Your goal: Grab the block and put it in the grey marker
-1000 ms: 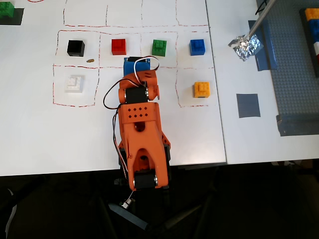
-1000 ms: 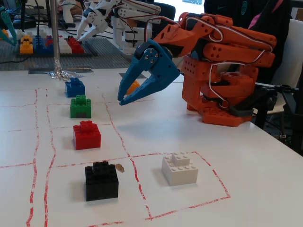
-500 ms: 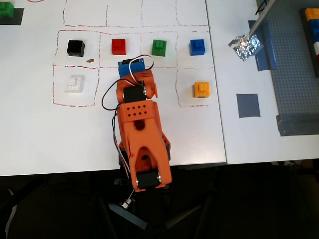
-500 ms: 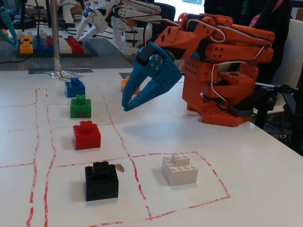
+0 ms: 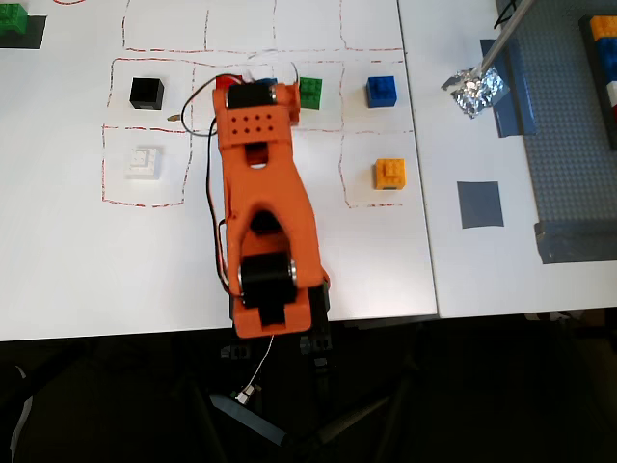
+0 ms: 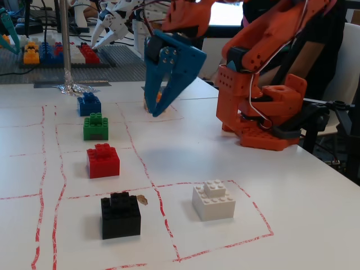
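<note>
The green block (image 5: 310, 92) sits in the top row of red-lined squares, between a red brick (image 5: 228, 82) and a blue brick (image 5: 382, 92). It also shows in the fixed view (image 6: 95, 126). The grey marker (image 5: 479, 204) is a flat square patch on the right sheet, empty; I can make it out behind my gripper in the fixed view. My blue gripper (image 6: 153, 113) hangs point down above the table, right of the brick row, touching nothing. Its fingertips meet and it holds nothing. In the overhead view the orange arm (image 5: 258, 183) covers it, just left of the green block.
A black brick (image 5: 147, 93), a white brick (image 5: 145, 161) and an orange brick (image 5: 390, 174) sit in other squares. Crumpled foil (image 5: 474, 92) on a rod stands above the marker in the overhead view, and a grey studded baseplate (image 5: 569, 145) right of the marker. Another green brick (image 5: 14, 24) lies top left.
</note>
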Tool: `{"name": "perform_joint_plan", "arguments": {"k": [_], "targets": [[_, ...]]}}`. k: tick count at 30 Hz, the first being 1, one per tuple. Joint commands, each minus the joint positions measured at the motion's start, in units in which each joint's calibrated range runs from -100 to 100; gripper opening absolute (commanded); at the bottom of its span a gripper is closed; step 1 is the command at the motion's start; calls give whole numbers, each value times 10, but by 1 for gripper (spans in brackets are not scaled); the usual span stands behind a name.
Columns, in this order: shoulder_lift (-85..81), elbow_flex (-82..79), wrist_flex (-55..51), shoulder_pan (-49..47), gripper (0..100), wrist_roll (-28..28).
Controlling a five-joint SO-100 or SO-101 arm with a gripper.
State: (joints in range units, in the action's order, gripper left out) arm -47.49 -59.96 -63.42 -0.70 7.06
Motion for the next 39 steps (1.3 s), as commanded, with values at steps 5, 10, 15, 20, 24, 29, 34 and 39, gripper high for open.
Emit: {"name": "perform_joint_plan", "arguments": {"k": [5,10,15,20,24,29,34,39], "targets": [[127,220,-78,41,4,0],[222,308,-109,76,5,5],[295,353,-99,115,4,6],[358,395,-78,156,4,3],[383,411,-65,175,4,5],[394,425,-57,184,6,7],[398,435,-57,177,16,8],[400,452,-61,167,24,4]]}}
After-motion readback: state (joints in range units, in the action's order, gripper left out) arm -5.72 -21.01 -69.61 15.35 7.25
